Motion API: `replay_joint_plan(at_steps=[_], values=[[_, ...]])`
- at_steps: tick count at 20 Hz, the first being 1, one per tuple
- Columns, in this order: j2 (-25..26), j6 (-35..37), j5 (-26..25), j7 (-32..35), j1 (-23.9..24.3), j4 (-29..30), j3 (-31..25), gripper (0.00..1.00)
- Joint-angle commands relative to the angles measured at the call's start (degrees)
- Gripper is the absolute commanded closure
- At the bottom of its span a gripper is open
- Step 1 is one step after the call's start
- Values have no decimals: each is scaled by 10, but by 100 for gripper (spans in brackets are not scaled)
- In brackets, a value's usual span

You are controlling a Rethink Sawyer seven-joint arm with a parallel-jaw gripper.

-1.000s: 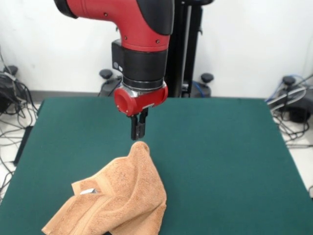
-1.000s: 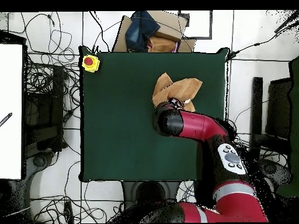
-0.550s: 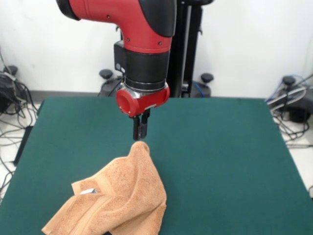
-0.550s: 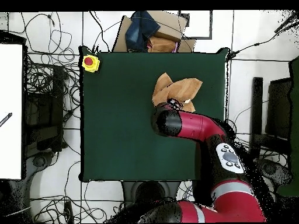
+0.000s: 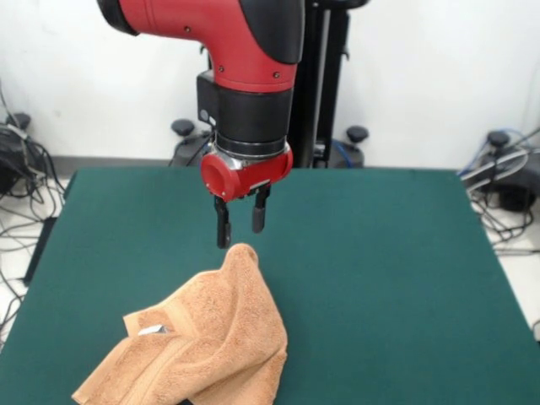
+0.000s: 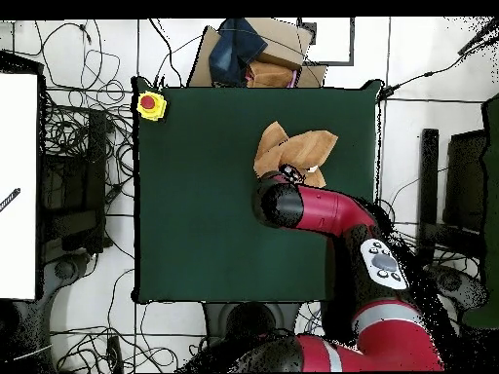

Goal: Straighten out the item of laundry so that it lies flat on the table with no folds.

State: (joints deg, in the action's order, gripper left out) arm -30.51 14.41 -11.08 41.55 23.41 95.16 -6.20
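The hand (image 5: 240, 225) hangs from the red and black arm (image 5: 245, 93) with its two dark fingers (image 5: 223, 229) spread apart, and it holds nothing. The fingertips point down and stand just above the highest fold of the towel (image 5: 207, 337); between them and the cloth a small gap shows, so they do not touch it. In the overhead view the arm (image 6: 322, 209) covers the hand, and only the wrist end is seen at the towel's edge.

The towel is peach-orange and it is not flat. It lies crumpled on the worktop (image 5: 380, 270), with one fold raised like a small peak directly under the hand and the rest falling in several layers toward the near edge of the worktop, a little to the left of the middle in the front view. A small white label (image 5: 152, 330) shows on the cloth. In the overhead view the towel (image 6: 292, 151) lies in the upper right part of the green worktop (image 6: 195, 195), nearer to the top edge than to the bottom one.

A yellow box with a red button (image 6: 150, 104) sits at the upper left corner of the worktop, well apart from the towel.
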Motion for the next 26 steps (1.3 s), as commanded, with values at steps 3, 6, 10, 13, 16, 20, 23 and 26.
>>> replay_joint_plan(at_steps=[3, 6, 10, 13, 16, 20, 23, 26], values=[[15, -17, 7, 148, -6, 38, -5, 0], [16, -10, 6, 149, -14, 34, 5, 0], [18, -16, 12, 162, -24, 27, 16, 0], [26, -38, 19, 187, -49, 8, 49, 0], [35, -85, 25, 210, -69, -1, 85, 0], [34, -116, 48, 219, -75, 3, 97, 0], [40, -140, 62, 215, -78, 8, 105, 0], [39, -169, 70, 210, -81, 14, 114, 0]])
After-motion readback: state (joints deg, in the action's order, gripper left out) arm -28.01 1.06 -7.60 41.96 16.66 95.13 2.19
